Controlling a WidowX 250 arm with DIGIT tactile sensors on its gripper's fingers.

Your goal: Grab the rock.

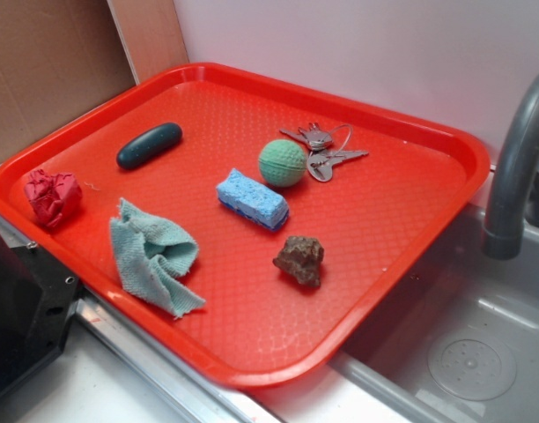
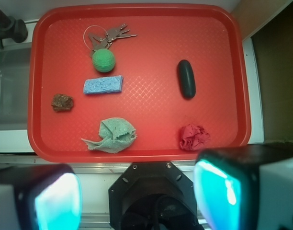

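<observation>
The rock, a small lumpy brown-grey stone, lies on the red tray toward the sink-side edge. My gripper is high above the tray and far from the rock. It stands open, with both teal pads wide apart and nothing between them. The exterior view shows only the black robot base at lower left, not the fingers.
Also lying on the tray are a green ball, keys, a blue sponge, a teal cloth, a red paper wad and a dark oblong object. A sink with a grey faucet borders the tray.
</observation>
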